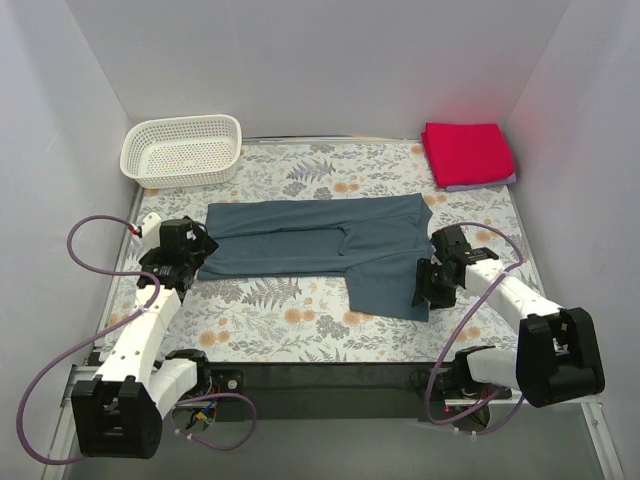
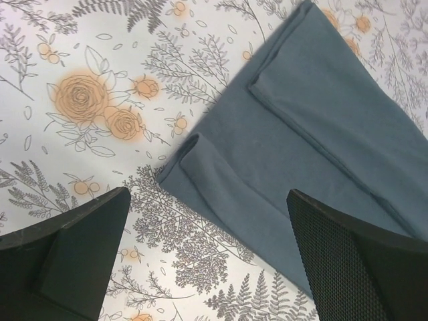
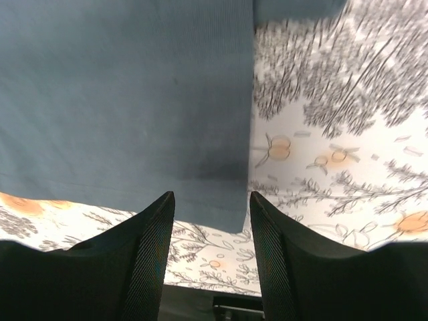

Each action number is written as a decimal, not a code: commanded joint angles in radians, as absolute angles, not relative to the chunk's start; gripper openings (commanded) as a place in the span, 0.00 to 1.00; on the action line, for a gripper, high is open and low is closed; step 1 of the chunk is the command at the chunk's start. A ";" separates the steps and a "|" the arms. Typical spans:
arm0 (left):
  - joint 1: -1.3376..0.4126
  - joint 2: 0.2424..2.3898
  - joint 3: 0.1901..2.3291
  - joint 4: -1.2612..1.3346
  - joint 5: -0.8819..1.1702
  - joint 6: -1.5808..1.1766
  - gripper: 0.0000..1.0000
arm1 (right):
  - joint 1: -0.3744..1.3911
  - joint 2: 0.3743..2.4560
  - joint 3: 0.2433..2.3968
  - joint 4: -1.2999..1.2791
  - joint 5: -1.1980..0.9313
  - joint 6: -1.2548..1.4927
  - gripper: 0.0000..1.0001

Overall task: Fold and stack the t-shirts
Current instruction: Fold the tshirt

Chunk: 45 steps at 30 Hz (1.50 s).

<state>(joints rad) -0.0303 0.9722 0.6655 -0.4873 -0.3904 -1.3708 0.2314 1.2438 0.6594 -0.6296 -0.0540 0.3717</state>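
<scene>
Between the widely spread black fingers of the left gripper lies the rounded, folded end of the slate blue-grey t-shirt, its soft knit doubled into smooth overlapping layers; nothing is pinched there. The shirt stretches away from that gripper as a long flat band across the floral-printed table, with one broader flap hanging toward the near edge at its far end. The right gripper hovers over that flap's square corner, its mesh-textured pads parted by a moderate gap, and the cloth lies flat beneath and just ahead of them, ungripped. Well beyond the right gripper, in the far corner, the bright red t-shirt sits folded to a neat square on top of the pale lavender t-shirt, of which only a thin edge shows. Beyond the left gripper stands a white lattice basket, oval and open-topped.
</scene>
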 commanded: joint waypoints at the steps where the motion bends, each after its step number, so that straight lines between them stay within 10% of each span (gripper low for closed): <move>1: -0.064 0.946 0.637 -0.433 -0.382 -1.312 0.98 | 0.270 1.209 0.624 -0.627 -0.005 0.434 0.48; 16: -0.080 0.965 0.647 -0.413 -0.376 -1.302 0.98 | 0.408 1.219 0.515 -0.604 0.080 0.563 0.43; 26: -0.080 0.982 0.650 -0.413 -0.364 -1.304 0.98 | 0.430 1.253 0.648 -0.612 0.072 0.543 0.01; 45: -0.080 1.022 0.647 -0.419 -0.364 -1.315 0.98 | 0.267 1.621 1.325 -0.620 -0.054 0.384 0.01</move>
